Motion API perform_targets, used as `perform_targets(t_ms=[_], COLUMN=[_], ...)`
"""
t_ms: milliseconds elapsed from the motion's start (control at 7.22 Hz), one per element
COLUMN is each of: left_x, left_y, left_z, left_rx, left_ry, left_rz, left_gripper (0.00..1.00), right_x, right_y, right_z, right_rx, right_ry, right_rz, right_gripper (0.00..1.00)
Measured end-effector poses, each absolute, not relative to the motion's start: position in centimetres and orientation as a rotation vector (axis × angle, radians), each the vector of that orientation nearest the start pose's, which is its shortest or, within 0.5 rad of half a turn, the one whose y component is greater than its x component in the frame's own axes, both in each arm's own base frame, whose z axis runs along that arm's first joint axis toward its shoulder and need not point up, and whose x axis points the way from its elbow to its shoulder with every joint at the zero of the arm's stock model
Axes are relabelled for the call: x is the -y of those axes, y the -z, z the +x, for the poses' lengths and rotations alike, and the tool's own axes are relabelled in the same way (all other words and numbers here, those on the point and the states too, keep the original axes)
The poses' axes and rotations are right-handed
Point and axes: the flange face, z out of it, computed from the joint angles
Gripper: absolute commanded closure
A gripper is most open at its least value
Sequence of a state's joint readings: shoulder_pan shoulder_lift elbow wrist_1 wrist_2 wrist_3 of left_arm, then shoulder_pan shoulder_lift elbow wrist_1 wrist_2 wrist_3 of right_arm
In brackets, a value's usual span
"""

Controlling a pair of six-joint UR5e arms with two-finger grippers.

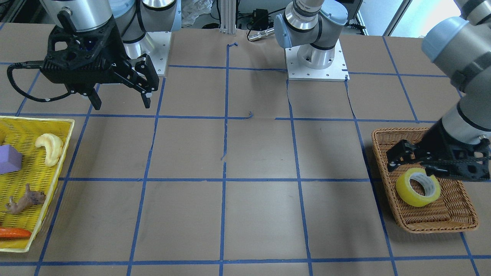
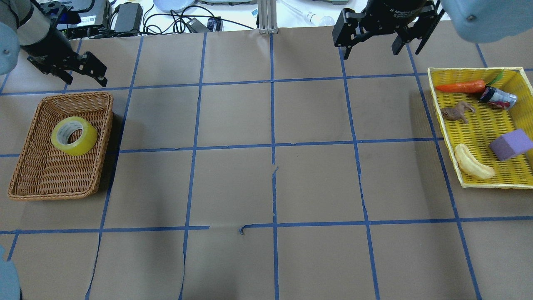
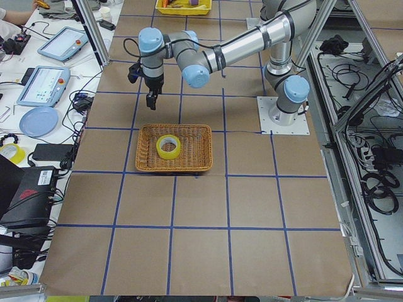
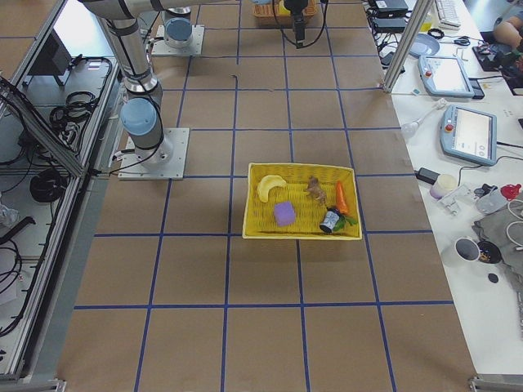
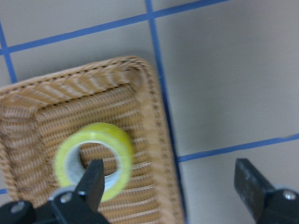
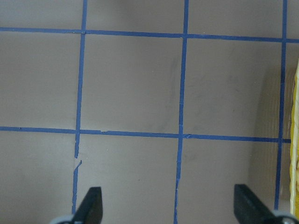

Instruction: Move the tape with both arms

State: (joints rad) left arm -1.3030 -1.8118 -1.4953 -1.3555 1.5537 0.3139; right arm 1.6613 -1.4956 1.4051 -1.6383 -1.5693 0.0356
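The yellow-green tape roll (image 2: pixel 85 142) lies flat in a brown wicker basket (image 2: pixel 50 179) at the table's left side. It also shows in the front view (image 1: pixel 407 193) and the left wrist view (image 5: pixel 119 140). My left gripper (image 2: pixel 83 77) is open and empty; it hovers above the basket's far end (image 1: pixel 412 165), apart from the tape. In its wrist view one finger (image 5: pixel 93 179) is over the roll and the other is over the table. My right gripper (image 2: pixel 372 43) is open and empty, high over bare table at the far right (image 1: pixel 122 103).
A yellow mesh basket (image 2: pixel 474 121) at the right edge holds a carrot toy (image 2: pixel 460 87), a small animal figure (image 2: pixel 456 111), a can (image 2: pixel 497 98), a purple block (image 2: pixel 511 144) and a pale banana toy (image 2: pixel 472 164). Brown paper with blue tape lines covers the table.
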Motion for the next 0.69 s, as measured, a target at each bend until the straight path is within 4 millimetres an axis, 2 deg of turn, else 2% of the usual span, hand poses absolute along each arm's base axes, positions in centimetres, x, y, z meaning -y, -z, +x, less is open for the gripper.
perform_targets(t_ms=[138,277,415,554,692], left_x=[59.0,57.0,54.7,52.5,50.7], left_y=[-44.0,-46.0,-47.8,-49.1,-50.3], left_z=[-3.1,-8.1,-11.7,-13.7,-14.3], left_rx=[-3.144,-3.133,-3.119,-3.112,-3.11], left_ry=[0.061,0.06,0.058,0.042,0.027], left_rz=[-0.035,-0.015,0.044,0.087,0.107], left_gripper=[0.0,0.0,0.0,0.0,0.0], right_x=[52.2,52.2,52.2,52.2,52.2], right_y=[-53.9,-53.8,-53.7,-53.6,-53.6], right_z=[18.2,18.2,18.2,18.3,18.3], right_rx=[-3.119,-3.119,-3.12,-3.12,-3.119], right_ry=[0.246,0.244,0.241,0.238,0.237], right_rz=[-0.085,-0.086,-0.086,-0.086,-0.085], right_gripper=[0.0,0.0,0.0,0.0,0.0])
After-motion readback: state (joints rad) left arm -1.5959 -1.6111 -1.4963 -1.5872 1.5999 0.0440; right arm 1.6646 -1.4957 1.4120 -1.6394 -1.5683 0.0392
